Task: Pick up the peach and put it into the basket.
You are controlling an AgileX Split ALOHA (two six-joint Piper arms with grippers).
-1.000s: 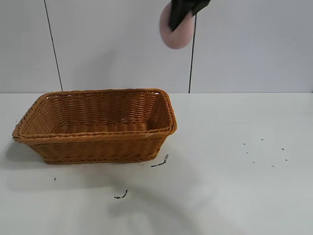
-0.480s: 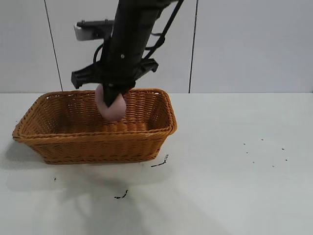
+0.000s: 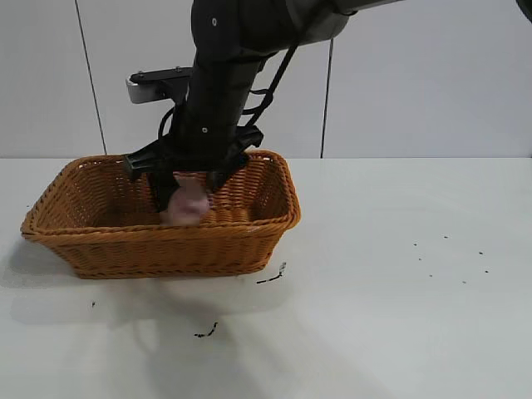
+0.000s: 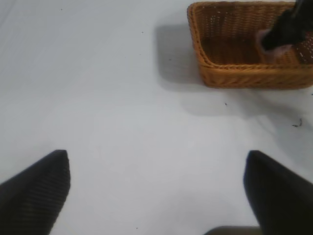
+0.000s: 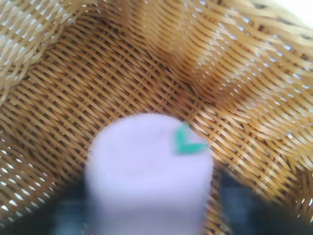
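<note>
While the right arm reaches down from above into the basket (image 3: 166,224), its gripper (image 3: 184,193) sits low inside the wicker walls with the peach (image 3: 186,204) between its dark fingers. That pink lump is down below the braided rim, toward the basket's right half as the exterior camera sees it, and whether it touches the woven floor or hangs just above it, I cannot tell. Up close from the right wrist, the peach (image 5: 149,169) fills the middle of the shot, a small green mark on its surface, woven basket (image 5: 234,98) floor and walls all around it, dark blurred shapes at either side of it. Jaws look spread about as wide as the peach, one finger on each side; whether they're pressing it or have let go, I cannot tell. Over on the other side, the left gripper (image 4: 156,188) hangs above bare white table (image 4: 122,98), its two dark fingertips (image 4: 36,188) set wide apart with nothing between them, well away from the basket (image 4: 244,73), where the peach (image 4: 276,46) shows pink behind the right gripper (image 4: 291,29). A few small dark specks (image 3: 206,332) lie on the table (image 3: 399,332) in front of the basket
</note>
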